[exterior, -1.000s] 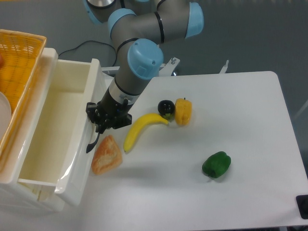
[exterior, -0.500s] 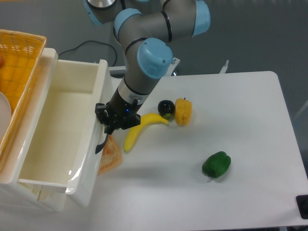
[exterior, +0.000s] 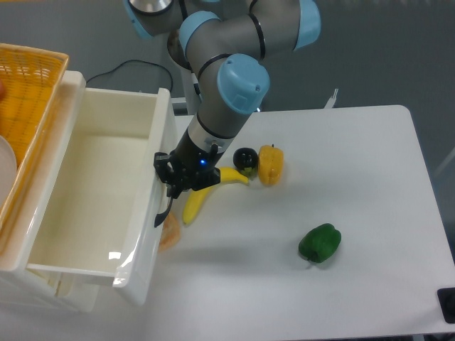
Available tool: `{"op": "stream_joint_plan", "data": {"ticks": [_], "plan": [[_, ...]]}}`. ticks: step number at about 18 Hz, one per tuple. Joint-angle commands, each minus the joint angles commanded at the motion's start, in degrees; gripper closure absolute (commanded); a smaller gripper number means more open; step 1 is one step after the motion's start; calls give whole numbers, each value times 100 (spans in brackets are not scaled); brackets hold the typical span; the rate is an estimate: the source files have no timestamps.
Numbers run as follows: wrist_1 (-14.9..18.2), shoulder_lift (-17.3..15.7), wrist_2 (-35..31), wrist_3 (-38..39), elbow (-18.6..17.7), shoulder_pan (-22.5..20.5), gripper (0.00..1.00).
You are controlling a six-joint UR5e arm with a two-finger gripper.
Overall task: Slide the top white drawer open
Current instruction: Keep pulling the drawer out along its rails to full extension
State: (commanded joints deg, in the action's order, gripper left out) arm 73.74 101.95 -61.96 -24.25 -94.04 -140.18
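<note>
We are looking down on the top white drawer (exterior: 92, 192), which is standing well out from the cabinet at the left of the table (exterior: 370, 185), its deep glossy interior lying open to the camera and its front wall reaching out over the white tabletop. Our gripper (exterior: 173, 186) is sitting right at that front wall, at the upper end of the curved black handle (exterior: 163, 212), and it is appearing to pinch the handle there, though the black fingers are blurring into the black handle, so we cannot tell for certain how the jaws are standing. A banana (exterior: 202, 193) is lying just beside the gripper, partly under the wrist, with a small black fruit (exterior: 246, 158) and a yellow pepper (exterior: 271, 164) touching each other near its far tip. A piece of orange-brown bread (exterior: 169, 231) is peeking out from under the drawer's front edge, mostly hidden by it. A green pepper (exterior: 320, 243) is lying well apart, toward the middle of the table. A yellow wicker basket (exterior: 28, 92) is resting on top of the cabinet at the far left
</note>
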Motion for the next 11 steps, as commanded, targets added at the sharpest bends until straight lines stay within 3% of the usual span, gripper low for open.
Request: {"op": "stream_joint_plan", "data": {"ticks": [11], "plan": [[35,88,35,-167,79,-299,86]]}}
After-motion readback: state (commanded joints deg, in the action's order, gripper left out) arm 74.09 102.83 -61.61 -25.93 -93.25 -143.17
